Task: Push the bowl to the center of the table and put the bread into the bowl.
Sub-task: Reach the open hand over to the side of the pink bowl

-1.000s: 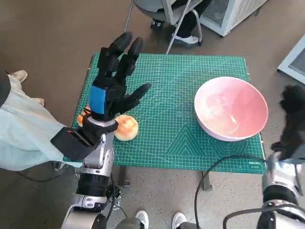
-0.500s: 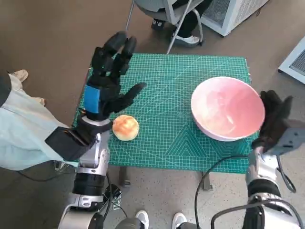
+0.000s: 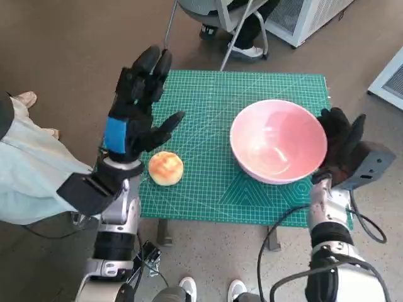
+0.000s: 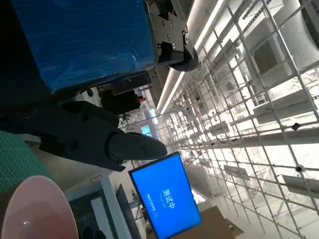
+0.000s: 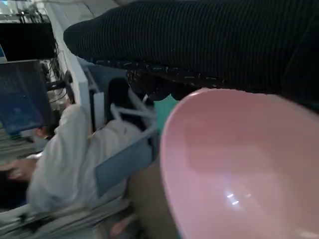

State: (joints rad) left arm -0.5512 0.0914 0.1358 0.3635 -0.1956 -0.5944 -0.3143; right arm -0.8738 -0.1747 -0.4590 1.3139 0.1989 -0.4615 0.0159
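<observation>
The pink bowl sits on the right half of the green cutting mat, a little short of the middle, with its far-right rim against the right hand. That gloved hand stands flat beside the bowl, fingers spread and pointing forward, holding nothing; it presses the side wall rather than gripping it. The right wrist view shows the glove close over the rim, with the bowl's smooth inside empty.

The step in hand looks like the push toward the centre. To do it well, the palm should press low on the wall, near the base, not high on the rim, because a deep bowl on a narrow foot could tip or rock if pushed from the top. The push should run straight across the mat toward the left, slow and even, so the bowl slides and does not spin away from the hand. It should stop once the bowl is over the mat's middle markings, leaving a gap from the bread roll.

The roll lies near the mat's left front edge, well apart from the bowl. The left hand hovers above and behind it, fingers extended and spread, holding nothing. It should stay raised until the bowl is settled.
</observation>
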